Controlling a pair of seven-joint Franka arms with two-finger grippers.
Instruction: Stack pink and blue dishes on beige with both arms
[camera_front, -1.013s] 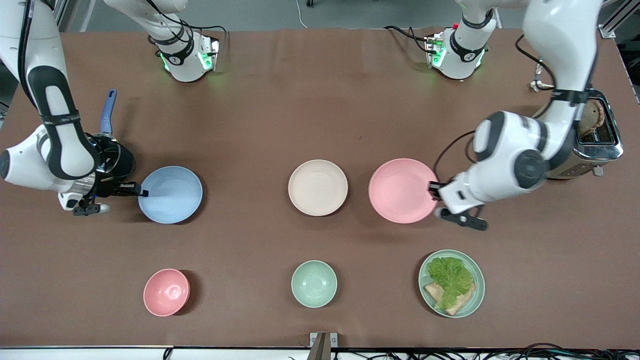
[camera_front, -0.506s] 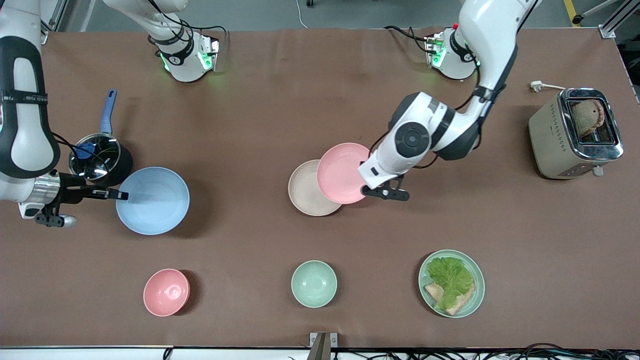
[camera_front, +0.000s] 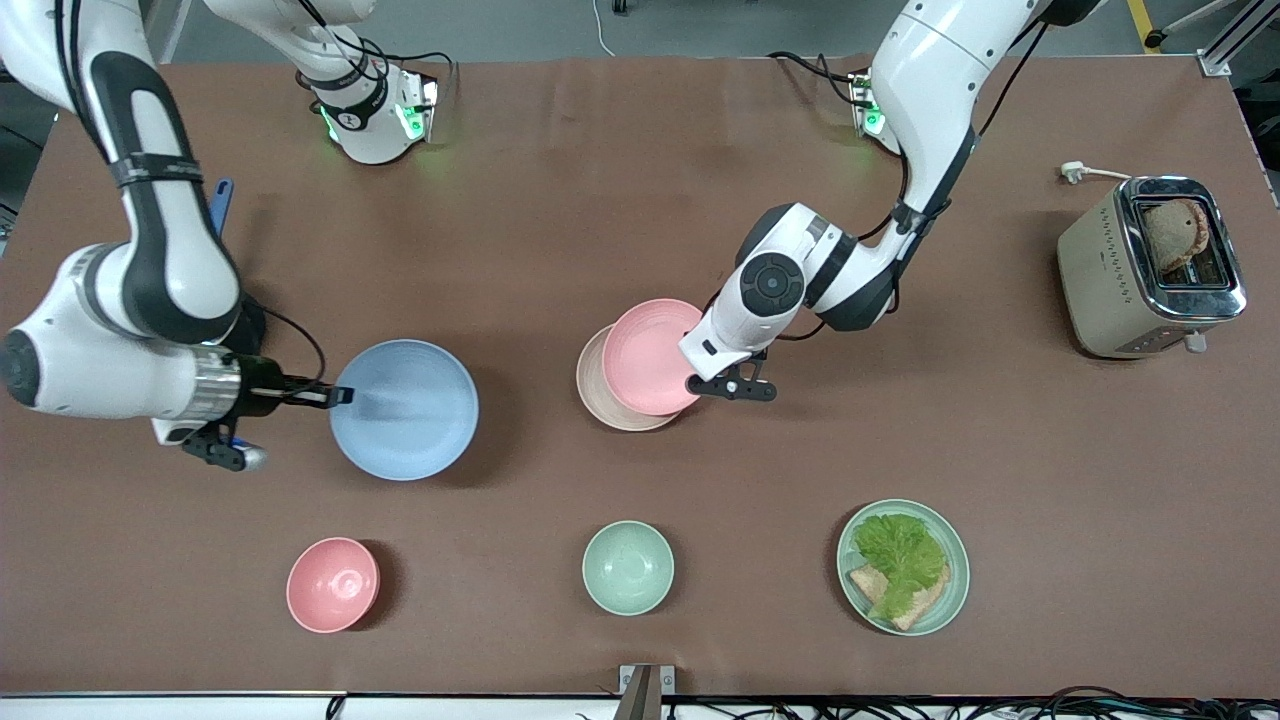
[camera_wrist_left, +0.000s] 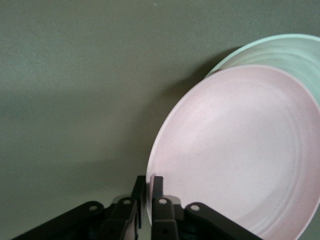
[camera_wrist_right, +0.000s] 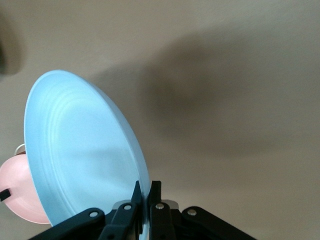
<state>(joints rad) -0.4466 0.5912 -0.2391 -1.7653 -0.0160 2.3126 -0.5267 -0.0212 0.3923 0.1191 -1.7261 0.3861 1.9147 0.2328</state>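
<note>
Pink plate (camera_front: 648, 356) up in the air, overlapping most of the beige plate (camera_front: 600, 395) mid-table, pinched by the rim in the left gripper (camera_front: 697, 372), fingers (camera_wrist_left: 157, 186) starting to open; elbow bent low. Slid further over the beige one than half a second back. Blue plate (camera_front: 404, 409) lifted too, rim squeezed in the right gripper (camera_front: 338, 396), forearm level. Now carried well toward the middle, over bare table, away from the pot (camera_front: 245, 325).
</note>
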